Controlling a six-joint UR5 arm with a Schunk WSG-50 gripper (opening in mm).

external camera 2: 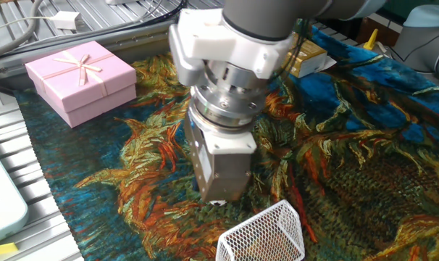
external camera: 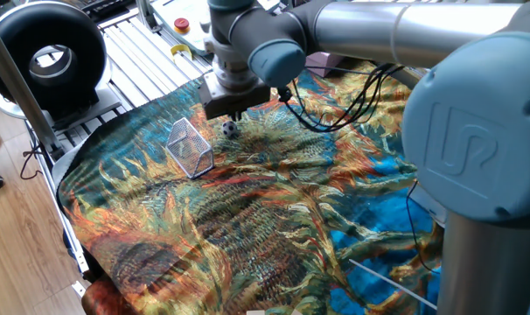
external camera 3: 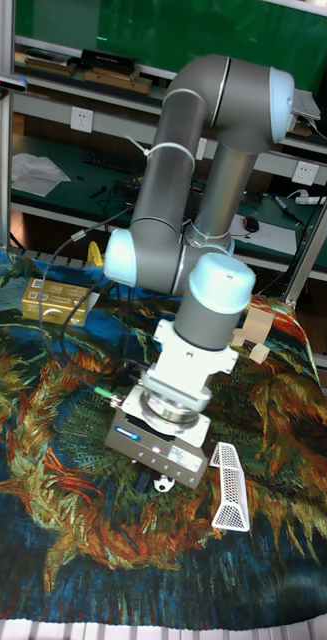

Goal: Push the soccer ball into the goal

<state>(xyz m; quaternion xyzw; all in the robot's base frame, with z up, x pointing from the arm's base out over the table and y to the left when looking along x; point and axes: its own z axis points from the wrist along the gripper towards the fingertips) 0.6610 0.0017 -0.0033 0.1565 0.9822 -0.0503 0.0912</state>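
The soccer ball (external camera: 230, 129) is a tiny white ball with black patches, resting on the patterned cloth just right of the goal (external camera: 189, 147), a small wire-mesh wedge. My gripper (external camera: 236, 115) hangs right over the ball's far side, its dark fingers together in one narrow stub with nothing held. In the other fixed view the gripper body hides most of the ball (external camera 2: 216, 202), which peeks out under it, a short way from the goal (external camera 2: 263, 235). The tall fixed view shows the ball (external camera 3: 163, 484) under the gripper, left of the goal (external camera 3: 230, 487).
A pink gift box (external camera 2: 82, 78) lies on the cloth's far corner, and a yellow box (external camera 2: 306, 58) sits behind the arm. Black cables (external camera: 335, 105) trail from the wrist. A black ring-shaped unit (external camera: 46, 57) stands off the table's edge.
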